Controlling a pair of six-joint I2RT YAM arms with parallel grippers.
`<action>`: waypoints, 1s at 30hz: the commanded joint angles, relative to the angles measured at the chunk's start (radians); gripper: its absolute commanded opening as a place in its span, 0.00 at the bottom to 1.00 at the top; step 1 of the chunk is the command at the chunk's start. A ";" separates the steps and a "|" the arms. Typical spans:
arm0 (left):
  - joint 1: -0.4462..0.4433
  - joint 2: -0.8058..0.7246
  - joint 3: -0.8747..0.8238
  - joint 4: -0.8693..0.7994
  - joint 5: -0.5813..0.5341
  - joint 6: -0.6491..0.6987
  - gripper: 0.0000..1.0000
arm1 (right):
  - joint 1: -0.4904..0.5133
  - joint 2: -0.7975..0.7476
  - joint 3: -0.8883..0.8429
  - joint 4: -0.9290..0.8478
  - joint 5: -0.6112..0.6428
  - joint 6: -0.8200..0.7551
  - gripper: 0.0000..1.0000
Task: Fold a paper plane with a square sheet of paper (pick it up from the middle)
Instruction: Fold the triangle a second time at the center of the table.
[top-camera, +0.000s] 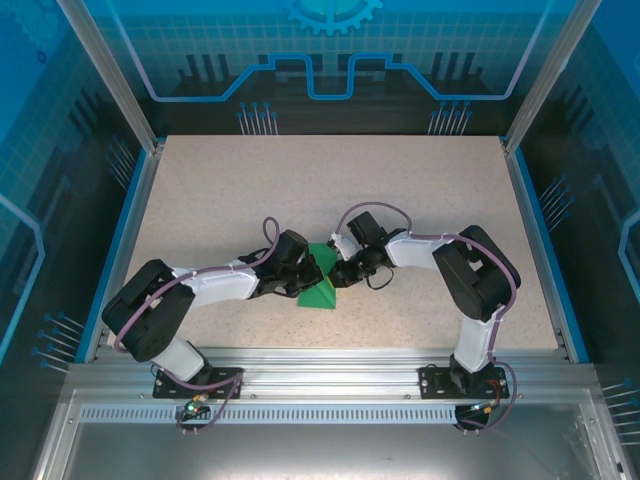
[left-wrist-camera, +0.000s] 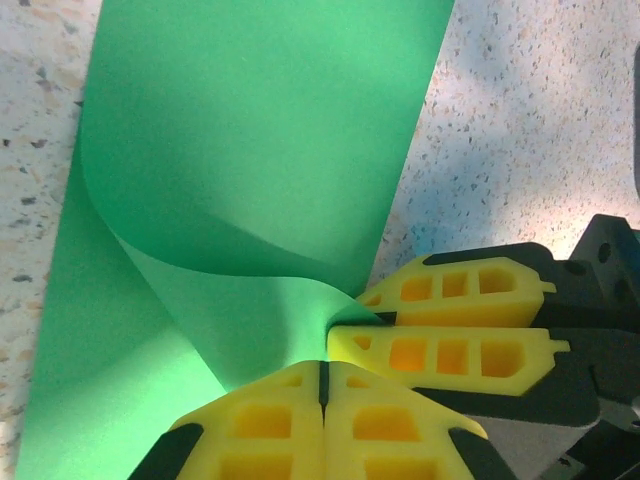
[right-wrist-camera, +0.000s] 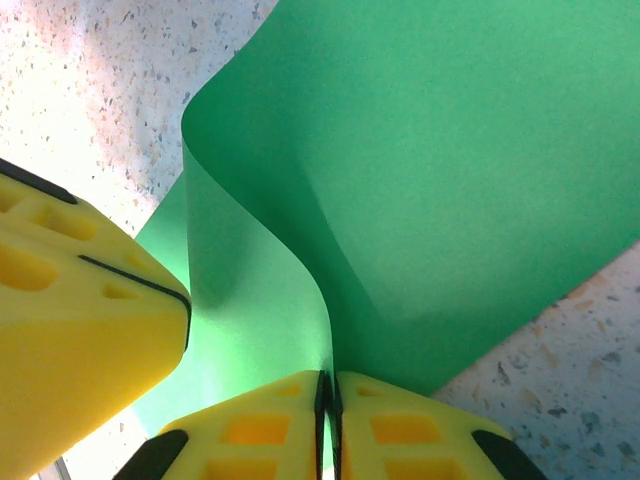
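L gripper (left-wrist-camera: 322, 385) & R gripper (right-wrist-camera: 328, 400) jaws both pinched shut on square sheet of paper (left-wrist-camera: 250, 150), curled up off bench (left-wrist-camera: 520, 150); uneven pull btw arms could tear or mis-crease it

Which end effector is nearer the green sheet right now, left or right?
Neither leads: both touch it. The left end effector is shut on the square sheet of paper from the left, the right end effector from the right, pinching side by side at its raised fold.
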 joint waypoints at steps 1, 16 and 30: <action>0.007 -0.003 -0.013 0.006 0.009 -0.022 0.00 | -0.015 0.006 0.012 0.004 -0.005 0.009 0.12; 0.007 0.068 0.005 0.046 0.037 -0.025 0.00 | -0.015 0.013 0.018 0.003 -0.008 0.008 0.13; 0.008 0.116 -0.026 0.073 0.034 -0.034 0.00 | -0.015 0.017 0.027 -0.002 -0.003 0.011 0.14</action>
